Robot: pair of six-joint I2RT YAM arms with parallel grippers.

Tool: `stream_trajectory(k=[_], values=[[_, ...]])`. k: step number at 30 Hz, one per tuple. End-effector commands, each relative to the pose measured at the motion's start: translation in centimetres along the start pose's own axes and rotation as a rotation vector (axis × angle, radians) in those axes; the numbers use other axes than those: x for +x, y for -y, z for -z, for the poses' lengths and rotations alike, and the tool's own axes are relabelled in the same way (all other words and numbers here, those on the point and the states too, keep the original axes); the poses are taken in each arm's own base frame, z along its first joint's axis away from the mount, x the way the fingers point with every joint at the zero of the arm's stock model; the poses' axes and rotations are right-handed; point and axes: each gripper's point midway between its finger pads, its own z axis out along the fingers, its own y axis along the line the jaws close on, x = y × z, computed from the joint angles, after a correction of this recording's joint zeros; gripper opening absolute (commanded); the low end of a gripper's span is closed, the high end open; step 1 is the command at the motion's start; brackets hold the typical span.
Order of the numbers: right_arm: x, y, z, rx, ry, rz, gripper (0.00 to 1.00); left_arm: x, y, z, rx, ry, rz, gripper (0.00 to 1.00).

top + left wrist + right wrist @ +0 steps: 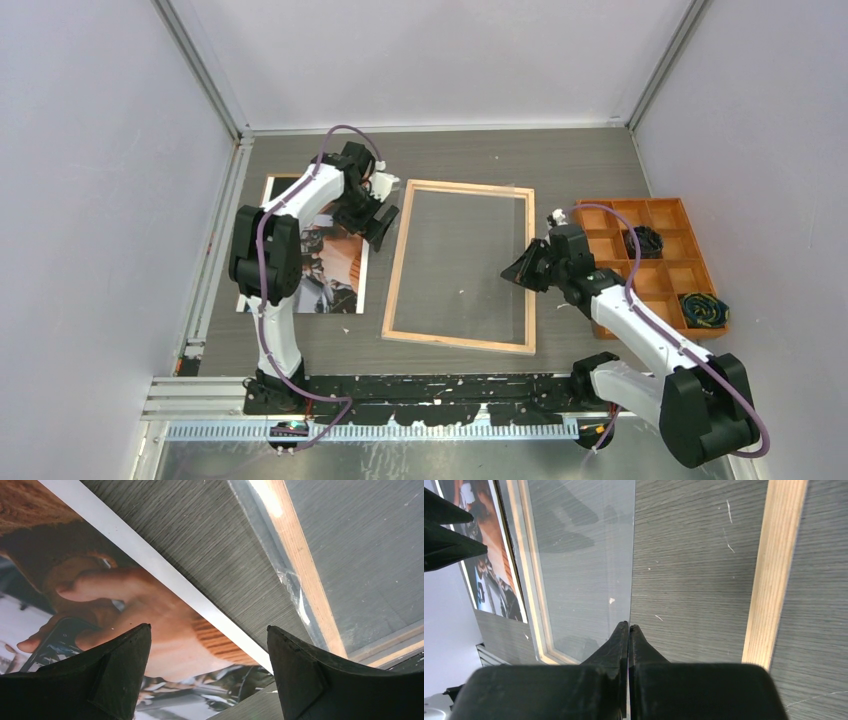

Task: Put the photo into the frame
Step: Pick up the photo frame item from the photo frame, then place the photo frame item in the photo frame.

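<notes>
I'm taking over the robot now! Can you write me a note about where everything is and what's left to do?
Hands: the left hand is open and empty, hovering over the right edge of the photo. The right hand is shut, pinching the edge of the pane.
Things: the photo lies flat, picture up, left of the frame and apart from it. The frame lies mid-table, wood side up; the pane looks lifted or shifted off its right rail.
Done: photo not in yet.
Left: pick up the photo and lay it in the frame.
</notes>
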Motion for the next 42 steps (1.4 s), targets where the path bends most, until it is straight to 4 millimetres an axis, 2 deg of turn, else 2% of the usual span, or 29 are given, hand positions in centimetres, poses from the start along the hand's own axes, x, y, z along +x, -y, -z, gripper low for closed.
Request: stream_trajectory(k=[1, 9, 20, 24, 42], values=[[-2.0, -0.9, 0.3, -0.031, 0.103, -0.012, 0.01, -0.6, 0.0, 0.4, -0.01, 0.032, 0.002, 0.87], [-2.9, -1.4, 0.7, -0.038, 0.121, 0.013, 0.01, 0.3, 0.3, -1.1, 0.003, 0.004, 0.012, 0.85], [-4.1, -2.4, 1.8, -0.064, 0.132, 0.048, 0.01, 0.6, 0.5, -1.7, -0.002, 0.001, 0.01, 0.84], [-3.9, -2.8, 1.5, -0.079, 0.098, 0.048, 0.01, 0.5, 0.5, -1.8, -0.006, 0.003, 0.009, 0.84], [-4.2, -2.0, 2.1, -0.075, 0.073, 0.025, 0.01, 0.0, 1.3, -2.1, -0.015, 0.003, -0.007, 0.83]])
